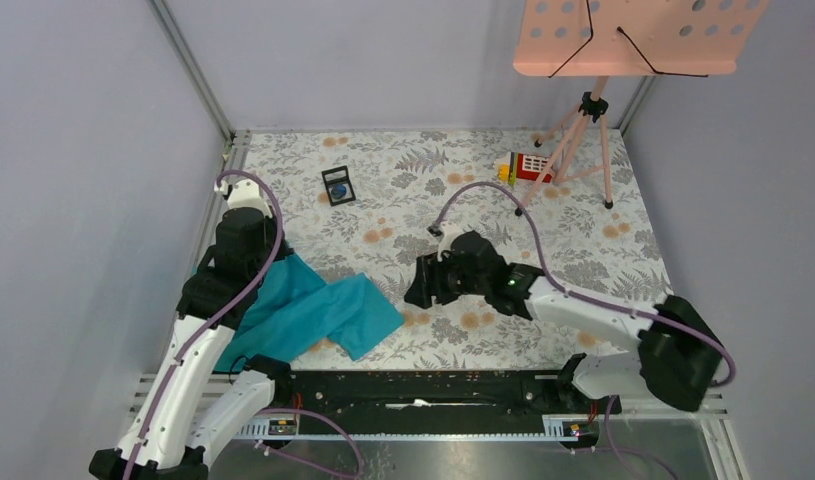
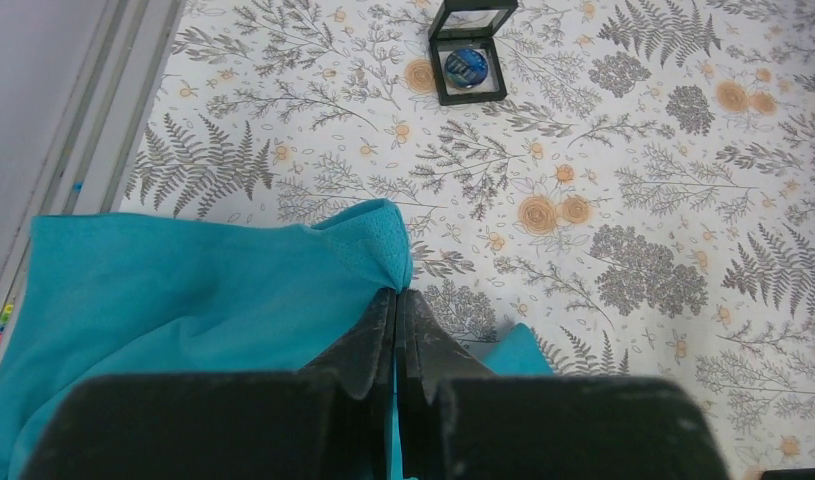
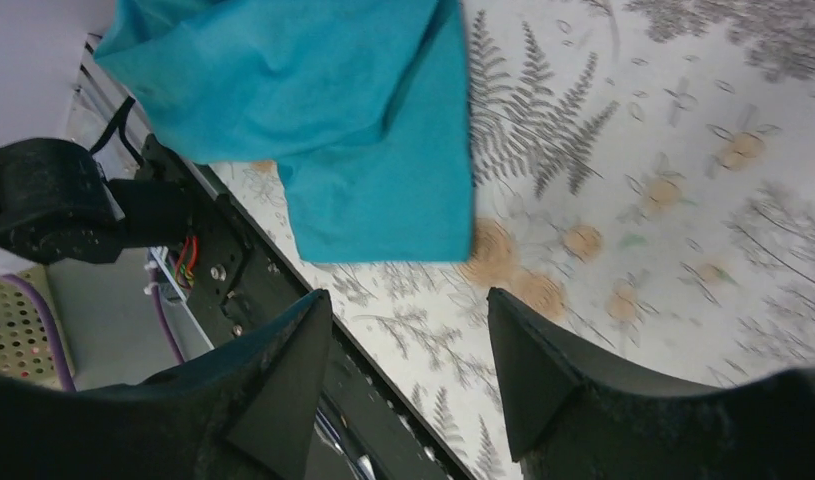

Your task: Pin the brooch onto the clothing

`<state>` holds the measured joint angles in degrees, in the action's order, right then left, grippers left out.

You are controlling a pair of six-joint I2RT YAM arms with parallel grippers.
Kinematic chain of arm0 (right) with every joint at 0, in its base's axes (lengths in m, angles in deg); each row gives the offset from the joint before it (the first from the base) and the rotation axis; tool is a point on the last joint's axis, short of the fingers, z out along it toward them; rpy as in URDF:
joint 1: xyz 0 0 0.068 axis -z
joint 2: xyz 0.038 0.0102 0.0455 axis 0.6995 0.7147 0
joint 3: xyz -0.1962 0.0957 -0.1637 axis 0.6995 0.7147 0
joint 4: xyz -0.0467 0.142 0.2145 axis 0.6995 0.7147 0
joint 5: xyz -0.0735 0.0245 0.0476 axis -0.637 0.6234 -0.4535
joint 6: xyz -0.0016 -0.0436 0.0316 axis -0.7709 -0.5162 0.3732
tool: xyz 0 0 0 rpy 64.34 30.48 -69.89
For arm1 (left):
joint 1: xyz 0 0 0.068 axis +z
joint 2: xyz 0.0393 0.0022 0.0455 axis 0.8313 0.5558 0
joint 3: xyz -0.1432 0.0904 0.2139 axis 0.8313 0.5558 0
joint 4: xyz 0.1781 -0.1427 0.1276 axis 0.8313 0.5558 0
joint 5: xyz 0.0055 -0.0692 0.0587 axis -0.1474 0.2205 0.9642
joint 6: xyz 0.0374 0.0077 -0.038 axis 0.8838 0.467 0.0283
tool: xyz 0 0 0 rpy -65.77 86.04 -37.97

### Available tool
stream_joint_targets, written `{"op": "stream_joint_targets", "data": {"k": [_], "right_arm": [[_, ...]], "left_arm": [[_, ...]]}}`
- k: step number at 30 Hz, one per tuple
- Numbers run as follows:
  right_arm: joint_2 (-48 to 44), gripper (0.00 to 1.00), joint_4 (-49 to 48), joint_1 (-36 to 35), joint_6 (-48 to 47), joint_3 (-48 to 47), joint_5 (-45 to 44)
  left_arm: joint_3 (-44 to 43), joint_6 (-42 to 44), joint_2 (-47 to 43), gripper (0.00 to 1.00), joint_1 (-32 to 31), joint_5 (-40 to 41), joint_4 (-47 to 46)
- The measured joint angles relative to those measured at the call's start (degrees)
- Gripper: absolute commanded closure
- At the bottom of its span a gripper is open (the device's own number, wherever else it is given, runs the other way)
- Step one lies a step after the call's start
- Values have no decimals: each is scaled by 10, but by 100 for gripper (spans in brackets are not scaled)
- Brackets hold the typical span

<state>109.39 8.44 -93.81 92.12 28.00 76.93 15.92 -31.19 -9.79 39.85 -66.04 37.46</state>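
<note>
The teal T-shirt (image 1: 318,310) lies crumpled at the table's near left; it also shows in the left wrist view (image 2: 183,290) and the right wrist view (image 3: 343,120). My left gripper (image 1: 271,262) (image 2: 395,292) is shut on a raised fold of the shirt's edge. The brooch (image 1: 339,189) (image 2: 467,64), a small dark-blue disc, sits inside an open black square frame (image 2: 470,98) further back on the table, apart from both grippers. My right gripper (image 1: 420,287) (image 3: 408,310) is open and empty, just right of the shirt's near corner, above the table.
A pink music stand (image 1: 633,35) on a tripod stands at the back right, with a red and yellow toy (image 1: 528,165) by its legs. A black rail (image 1: 423,395) runs along the near edge. Grey walls enclose the floral tablecloth (image 1: 583,200).
</note>
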Motion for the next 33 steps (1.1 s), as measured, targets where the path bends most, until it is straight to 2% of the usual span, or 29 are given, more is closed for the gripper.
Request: {"op": "stream_joint_targets", "data": {"k": [4, 10, 14, 33], "right_arm": [[102, 43, -47, -24, 27, -47, 9], [258, 45, -139, -27, 70, -150, 50], [336, 45, -165, -27, 90, -196, 67], [433, 51, -87, -27, 80, -287, 54]], "left_arm": [[12, 5, -7, 100, 0, 4, -11], [38, 4, -19, 100, 0, -1, -28], [40, 4, -18, 100, 0, -12, -29], [47, 0, -38, 100, 1, -17, -41]]}}
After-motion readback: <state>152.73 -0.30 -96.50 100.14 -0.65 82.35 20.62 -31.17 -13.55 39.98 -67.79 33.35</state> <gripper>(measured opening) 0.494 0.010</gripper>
